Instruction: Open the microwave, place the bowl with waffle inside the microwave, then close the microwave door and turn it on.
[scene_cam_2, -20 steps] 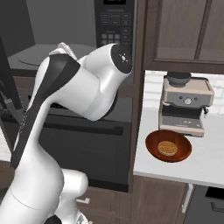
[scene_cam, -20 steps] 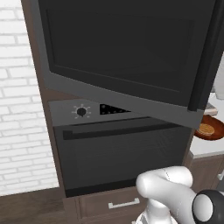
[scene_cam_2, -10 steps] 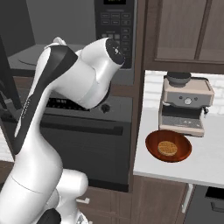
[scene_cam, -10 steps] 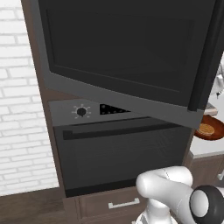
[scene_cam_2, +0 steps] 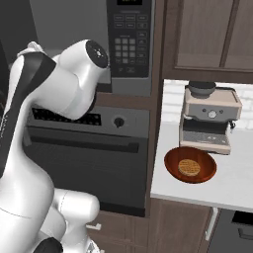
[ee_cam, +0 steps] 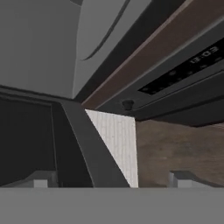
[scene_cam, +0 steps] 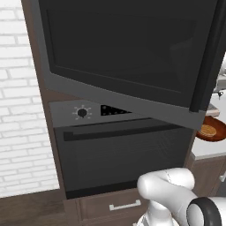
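White arm (scene_cam_2: 44, 99) in the foreground, its gripper (ee_cam: 109, 181) released, with both fingertips (ee_cam: 41, 178) spread wide and nothing between them. In the hand view the gripper sits behind the partly open microwave door (scene_cam: 119, 57), between its inner face and the cavity, looking toward the oven (scene_cam: 119, 150) panel.

Next out, the door stands partly open, hinged at its left side; its long axis runs left to right, and its dark window faces the base cameras. Behind the arm, the microwave (scene_cam_2: 129, 44) shows its black keypad, with the pale cavity opening to the left of it.

Farthest right, the bowl with waffle (scene_cam_2: 190, 165) rests upright on the counter (scene_cam_2: 232, 183), near the front edge and just in front of the coffee machine (scene_cam_2: 210, 118) (the waffle lies flat in the bowl's middle).

Step in hand, as judged: the opening is still under way and the fetch has not begun. The next move calls for pushing the door further open from its inner side.
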You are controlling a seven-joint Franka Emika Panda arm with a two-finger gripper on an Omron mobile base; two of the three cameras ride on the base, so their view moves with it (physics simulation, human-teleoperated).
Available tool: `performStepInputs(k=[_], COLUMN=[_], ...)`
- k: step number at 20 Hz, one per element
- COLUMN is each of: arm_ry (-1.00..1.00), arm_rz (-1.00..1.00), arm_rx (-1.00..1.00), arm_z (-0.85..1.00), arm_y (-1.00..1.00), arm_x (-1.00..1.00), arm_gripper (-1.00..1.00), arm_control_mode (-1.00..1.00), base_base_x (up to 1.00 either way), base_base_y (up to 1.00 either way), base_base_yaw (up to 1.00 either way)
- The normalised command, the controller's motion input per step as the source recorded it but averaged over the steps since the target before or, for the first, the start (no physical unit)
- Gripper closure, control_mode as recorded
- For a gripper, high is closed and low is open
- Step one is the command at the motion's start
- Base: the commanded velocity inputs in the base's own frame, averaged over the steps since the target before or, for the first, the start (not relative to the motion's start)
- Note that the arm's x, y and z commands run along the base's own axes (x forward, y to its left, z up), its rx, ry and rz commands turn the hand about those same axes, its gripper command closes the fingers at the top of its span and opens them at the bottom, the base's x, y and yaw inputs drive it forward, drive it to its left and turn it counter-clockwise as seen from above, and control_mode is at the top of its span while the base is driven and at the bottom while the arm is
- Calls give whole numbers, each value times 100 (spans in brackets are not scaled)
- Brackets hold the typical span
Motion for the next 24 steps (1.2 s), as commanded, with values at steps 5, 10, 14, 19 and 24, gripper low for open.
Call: performStepInputs(k=[5, 10, 14, 19, 24], arm_ry=[0, 0, 0, 0, 0], arm_rz=[15, 15, 11, -2, -10], arm_rx=[0, 0, 1, 0, 0], arm_z=[2, 12, 15, -1, -24], arm_y=[42, 51, 53, 93, 93], arm_x=[-66, -71, -70, -18, 0], arm_gripper=[-100, -100, -100, -100, -100], arm_control_mode=[-100, -100, -100, -100, -100], base_base_x=[0, 0, 0, 0, 0], base_base_y=[0, 0, 0, 0, 0], base_base_yaw=[0, 0, 0, 0, 0])
